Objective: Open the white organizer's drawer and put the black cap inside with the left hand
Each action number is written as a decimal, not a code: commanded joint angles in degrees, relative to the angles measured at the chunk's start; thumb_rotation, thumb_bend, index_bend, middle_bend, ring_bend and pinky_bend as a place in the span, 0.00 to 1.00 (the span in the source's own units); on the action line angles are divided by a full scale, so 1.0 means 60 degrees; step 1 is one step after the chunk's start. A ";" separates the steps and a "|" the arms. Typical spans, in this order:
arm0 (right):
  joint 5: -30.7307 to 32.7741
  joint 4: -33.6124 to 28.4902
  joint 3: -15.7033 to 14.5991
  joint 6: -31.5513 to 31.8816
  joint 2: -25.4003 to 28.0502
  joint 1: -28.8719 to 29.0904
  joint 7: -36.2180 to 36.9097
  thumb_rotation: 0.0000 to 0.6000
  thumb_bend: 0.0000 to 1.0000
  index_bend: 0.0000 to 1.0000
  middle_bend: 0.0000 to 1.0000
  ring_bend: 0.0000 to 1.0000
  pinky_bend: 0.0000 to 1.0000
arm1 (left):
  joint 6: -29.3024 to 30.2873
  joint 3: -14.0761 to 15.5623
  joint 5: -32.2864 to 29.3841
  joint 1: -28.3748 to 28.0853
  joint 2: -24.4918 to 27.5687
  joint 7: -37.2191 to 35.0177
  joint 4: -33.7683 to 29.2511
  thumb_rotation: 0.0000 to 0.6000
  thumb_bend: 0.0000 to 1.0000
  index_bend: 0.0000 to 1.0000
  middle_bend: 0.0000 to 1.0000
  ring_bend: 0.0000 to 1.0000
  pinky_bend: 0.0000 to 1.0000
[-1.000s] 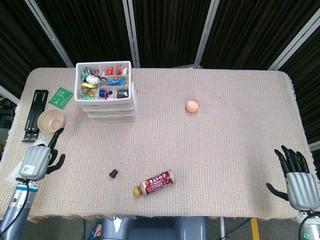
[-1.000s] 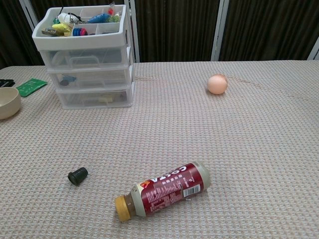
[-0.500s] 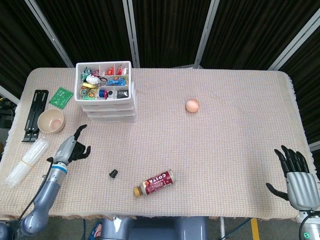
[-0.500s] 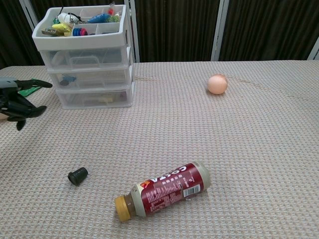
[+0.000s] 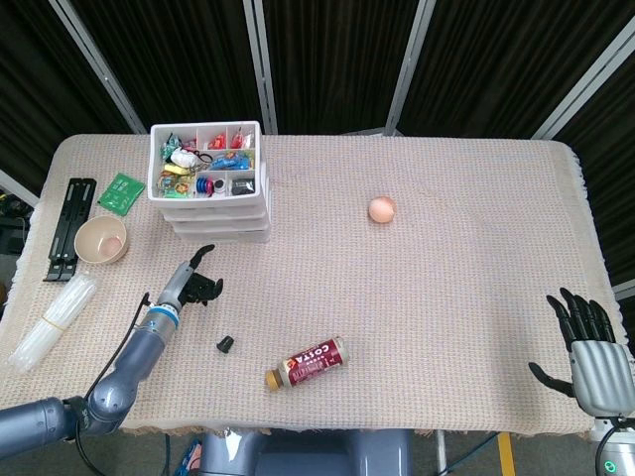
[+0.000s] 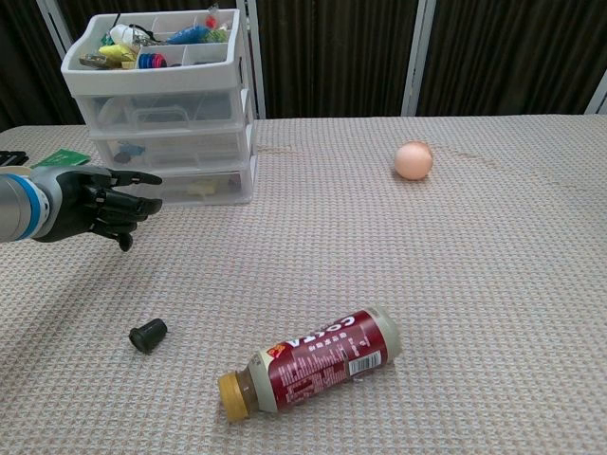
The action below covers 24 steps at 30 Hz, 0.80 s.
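Bottle (image 5: 307, 362) lying on side at 6 o'clock of table (image 5: 456, 248), yellow cap toward 7, red label up. Pink ball (image 5: 382, 209) near centre, toward 1 o'clock, well apart from bottle. Beige bowl (image 5: 101, 239) at 9 o'clock edge. Black rack (image 5: 69, 226) flat just beside bowl, on its 9 o'clock side. Green packet (image 5: 121, 191) at 12 o'clock of bowl. Clear plastic tubes (image 5: 50, 319) at 8 o'clock corner. Woven beige cloth covers table; dark curtains (image 5: 337, 59) behind at 12.
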 commanded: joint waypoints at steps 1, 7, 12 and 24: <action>0.0016 -0.0004 0.0008 -0.0010 0.0008 0.0003 0.0030 1.00 0.07 0.09 0.00 0.00 0.00 | -0.0079 -0.0113 -0.0500 -0.0181 -0.0219 -0.0248 0.0247 1.00 0.54 0.02 0.96 0.86 0.65; 0.0005 -0.0026 0.0006 0.0005 0.0017 -0.0003 0.0053 1.00 0.07 0.09 0.00 0.00 0.00 | 0.0007 -0.0168 -0.0906 -0.0452 -0.0448 -0.0301 0.0672 1.00 0.53 0.02 0.96 0.86 0.65; 0.0037 -0.0034 0.0017 -0.0003 0.0016 -0.0003 0.0058 1.00 0.07 0.09 0.00 0.00 0.00 | -0.0166 -0.0332 -0.1491 -0.0697 -0.0582 -0.0423 0.0985 1.00 0.53 0.02 0.96 0.86 0.65; 0.0046 -0.0042 0.0035 0.0041 0.0030 -0.0021 0.0097 1.00 0.07 0.09 0.00 0.00 0.00 | -0.0424 -0.0222 -0.2264 -0.1295 -0.1054 -0.0275 0.1812 1.00 0.54 0.02 0.96 0.86 0.65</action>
